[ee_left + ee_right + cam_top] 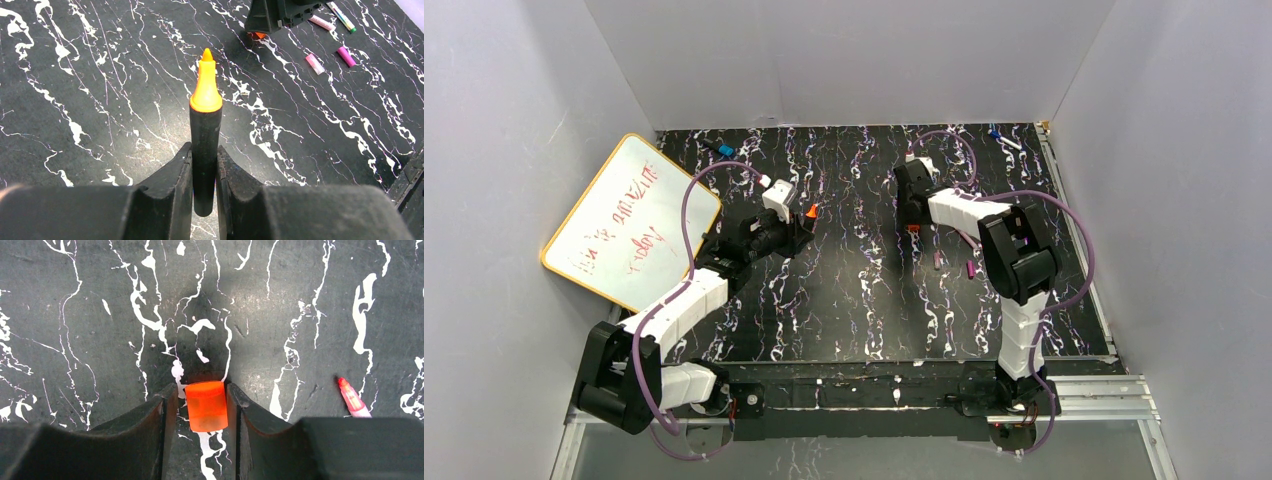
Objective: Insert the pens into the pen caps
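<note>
My left gripper (204, 165) is shut on a black pen (205, 150) whose orange tip (205, 85) points away from me, held above the table; it also shows in the top view (810, 211). My right gripper (202, 405) is down at the table with its jaws around the red-orange cap (205, 406). The cap touches the right finger, and a narrow slit shows on its left. In the top view the right gripper (912, 220) is mid-table, right of the left gripper (799, 225). A pale pink cap and a magenta cap (938, 260) (971, 268) lie near it.
A whiteboard (629, 222) leans at the left. A pink pen (353, 400) lies right of my right gripper. In the left wrist view a pale pink cap (314, 63), a magenta cap (346, 56) and two more pens (320, 22) (342, 16) lie far right. Blue markers (724, 150) (996, 132) lie at the back.
</note>
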Robot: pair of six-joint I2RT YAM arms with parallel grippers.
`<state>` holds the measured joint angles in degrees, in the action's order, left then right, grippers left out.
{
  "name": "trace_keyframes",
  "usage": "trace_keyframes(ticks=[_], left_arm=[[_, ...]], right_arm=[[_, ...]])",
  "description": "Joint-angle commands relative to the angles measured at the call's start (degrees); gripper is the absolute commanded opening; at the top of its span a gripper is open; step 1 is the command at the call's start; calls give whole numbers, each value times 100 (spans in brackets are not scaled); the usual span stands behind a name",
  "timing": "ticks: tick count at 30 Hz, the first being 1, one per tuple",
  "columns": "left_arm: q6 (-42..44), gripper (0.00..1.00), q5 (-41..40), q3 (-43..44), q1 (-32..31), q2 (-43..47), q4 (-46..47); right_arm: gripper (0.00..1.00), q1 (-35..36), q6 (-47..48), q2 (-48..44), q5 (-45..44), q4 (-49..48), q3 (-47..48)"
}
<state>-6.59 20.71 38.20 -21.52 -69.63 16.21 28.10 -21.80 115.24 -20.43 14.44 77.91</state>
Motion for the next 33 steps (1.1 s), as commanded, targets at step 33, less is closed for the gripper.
trace_keyframes(ticks=[33], left_arm=[[-1822,0,-690,-1008,-1165,818,1288]], right_arm=[[9,1800,-1357,-3164,-420,-1639,-877]])
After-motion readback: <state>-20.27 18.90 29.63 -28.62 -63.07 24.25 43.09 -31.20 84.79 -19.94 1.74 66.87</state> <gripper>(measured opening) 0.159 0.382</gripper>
